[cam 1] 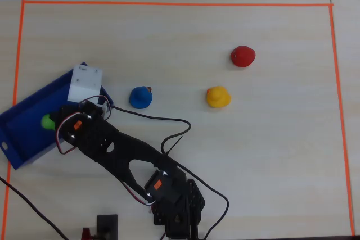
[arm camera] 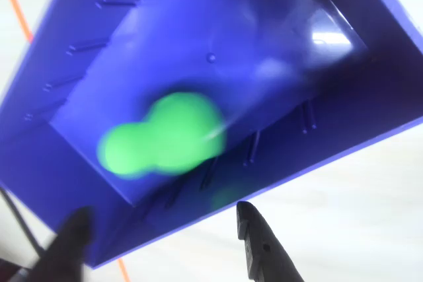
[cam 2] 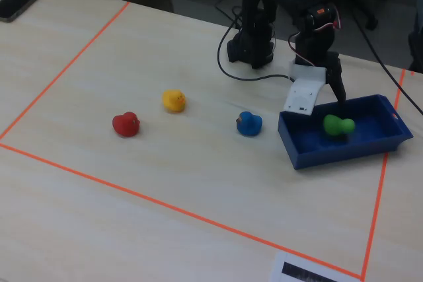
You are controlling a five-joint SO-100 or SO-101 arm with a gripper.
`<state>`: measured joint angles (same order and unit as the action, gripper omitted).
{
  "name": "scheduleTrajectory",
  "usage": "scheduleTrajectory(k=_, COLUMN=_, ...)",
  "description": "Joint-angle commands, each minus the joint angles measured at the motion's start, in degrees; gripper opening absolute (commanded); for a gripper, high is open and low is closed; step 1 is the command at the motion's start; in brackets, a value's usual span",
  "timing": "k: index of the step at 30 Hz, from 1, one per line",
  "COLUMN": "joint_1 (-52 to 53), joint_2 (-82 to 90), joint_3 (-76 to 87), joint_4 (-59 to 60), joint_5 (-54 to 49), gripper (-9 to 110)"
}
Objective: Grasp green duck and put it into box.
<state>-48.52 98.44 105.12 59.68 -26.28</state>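
Rounded green duck [arm camera: 165, 135] inside shallow box [arm camera: 344, 110]

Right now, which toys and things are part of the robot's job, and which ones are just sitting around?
Part of the job:
green duck, lying inside the box
blue box
pincer, open above the box

Just sitting around:
blue duck
yellow duck
red duck
phone at the table corner

Even bright light; wrist view blurry (green duck [arm camera: 162, 137] smeared), glare on box [arm camera: 330, 37] floor.
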Motion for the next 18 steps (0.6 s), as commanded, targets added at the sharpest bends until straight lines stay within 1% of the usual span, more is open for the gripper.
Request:
scheduleTrajectory(k=1, joint_1=3.6, joint_2=3.0, joint_3=-0.5, joint_4=1.4, joint_5=-1.4, gripper=21)
scheduleTrajectory(k=4, joint_1=9.7, joint_2=10.5, joint_3=0.7, joint_4=4.8, joint_5=-2.2, gripper=2)
scheduleTrajectory(k=5, joint_1=12.3, joint_2=14.5, joint_3=1.9, joint_4=5.5, joint_5=-3.3, gripper=0)
scheduleTrajectory(k=9, joint_1=25.3, joint_2=34.5, joint_3=9.1, joint_4=7.6, joint_5=-12.0, gripper=0)
scheduleTrajectory(k=13, joint_1=37.9, joint_2=53.6, joint_3=18.8, joint_4=6.9, joint_5=-21.7, gripper=0)
scheduleTrajectory(k=18, joint_1=46.7, joint_2=76.6, joint_3=35.9, joint_4=3.3, joint_5=-31.7, gripper=0)
